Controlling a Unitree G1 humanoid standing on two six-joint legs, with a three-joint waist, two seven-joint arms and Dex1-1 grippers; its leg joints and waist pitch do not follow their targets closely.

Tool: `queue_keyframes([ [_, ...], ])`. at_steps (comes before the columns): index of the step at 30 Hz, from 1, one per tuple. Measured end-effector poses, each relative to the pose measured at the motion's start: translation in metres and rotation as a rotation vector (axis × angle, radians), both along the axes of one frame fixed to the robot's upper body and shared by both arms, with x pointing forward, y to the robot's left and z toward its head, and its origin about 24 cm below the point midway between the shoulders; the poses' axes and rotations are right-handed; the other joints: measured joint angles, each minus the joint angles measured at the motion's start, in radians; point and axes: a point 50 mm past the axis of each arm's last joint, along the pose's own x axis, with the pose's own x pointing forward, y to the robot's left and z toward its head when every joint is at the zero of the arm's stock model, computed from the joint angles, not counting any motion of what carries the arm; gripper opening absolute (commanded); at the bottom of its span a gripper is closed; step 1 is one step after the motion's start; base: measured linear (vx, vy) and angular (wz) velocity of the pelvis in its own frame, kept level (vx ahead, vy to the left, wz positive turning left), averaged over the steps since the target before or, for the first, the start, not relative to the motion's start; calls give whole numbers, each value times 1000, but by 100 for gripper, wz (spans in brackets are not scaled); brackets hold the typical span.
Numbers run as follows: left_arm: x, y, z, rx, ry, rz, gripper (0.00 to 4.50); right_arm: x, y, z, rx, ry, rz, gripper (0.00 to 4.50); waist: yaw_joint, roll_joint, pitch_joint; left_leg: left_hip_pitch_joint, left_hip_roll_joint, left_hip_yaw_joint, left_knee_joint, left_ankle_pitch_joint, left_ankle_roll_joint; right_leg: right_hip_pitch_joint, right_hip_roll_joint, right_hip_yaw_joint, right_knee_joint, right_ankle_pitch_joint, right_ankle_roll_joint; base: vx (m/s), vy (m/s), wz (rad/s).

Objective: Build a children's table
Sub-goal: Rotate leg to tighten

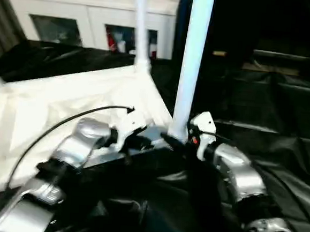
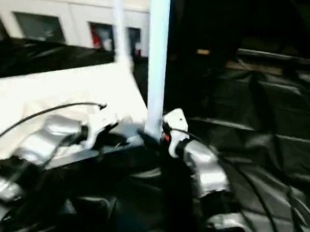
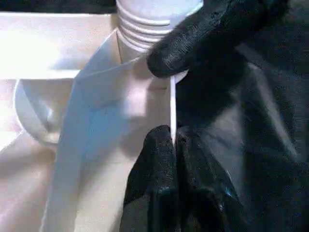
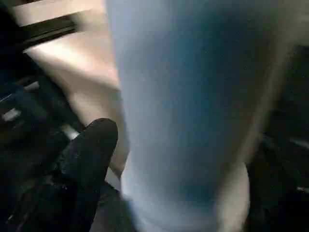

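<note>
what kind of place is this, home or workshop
Probably an indoor room used as a test space: a white glass-door cabinet at the back, black sheeting over the work surface, and an upturned white table being assembled.

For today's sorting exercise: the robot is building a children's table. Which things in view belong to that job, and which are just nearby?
Part of the job:
table top, upside down
near leg, standing in its corner socket
far leg
left gripper, pinching the rim
right gripper

Just nearby:
white glass-door cabinet
black sheeting

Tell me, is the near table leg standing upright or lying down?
Upright. The near leg rises straight up from the corner of the upside-down tabletop, its threaded base at the corner socket.
</note>
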Motion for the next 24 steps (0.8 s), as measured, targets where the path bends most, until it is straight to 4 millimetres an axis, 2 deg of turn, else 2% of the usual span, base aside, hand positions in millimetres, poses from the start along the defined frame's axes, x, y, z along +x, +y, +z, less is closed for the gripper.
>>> queue_keyframes([
  [4, -6, 5, 0, 14, 15, -68, 0, -6, -6, 1, -22, 38, 131, 386, 9, 3, 1, 0, 0, 0, 3, 0, 0, 2, 0, 1, 0, 1, -1, 0, 0, 0],
  [9, -9, 5, -1, 17, 24, -103, 0, -11, -13, 5, -63, 68, 241, 386, 10, 2, 1, 2, 0, 1, 3, 0, -1, 5, 0, 3, 0, 1, -1, 0, 0, 0],
  [10, -9, 5, -1, 18, 25, -104, 0, -11, -14, 6, -65, 69, 248, 358, 9, 1, 1, 2, 0, 1, 3, 0, -1, 5, 0, 3, 1, 1, -1, 0, 0, 0],
  [14, -9, 5, -1, 14, 25, -103, 0, -11, -12, 6, -48, 72, 245, 346, 12, 0, 1, 2, 0, 1, 3, 0, -1, 5, 0, 3, 2, 1, 0, 0, 0, 0],
  [15, -9, 5, -2, 13, 25, -102, 0, -11, -11, 6, -38, 78, 244, 317, 12, 0, 1, 2, 0, 1, 3, 0, -1, 5, 0, 3, 3, 1, 0, 0, 0, 0],
  [20, -9, 0, -4, -5, 12, -66, 0, -11, -9, 0, 26, 105, 146, 291, 13, 0, 1, 2, 0, 1, 3, 0, -1, 5, -1, 3, 3, 0, 0, 0, 0, 0],
  [24, -1, -9, -8, -19, -14, 44, 0, -3, -5, -5, 36, 70, -58, 278, 9, -2, -1, 5, 0, 1, 3, 0, -2, 6, -1, 4, 3, -1, 2, 0, 0, 0],
])
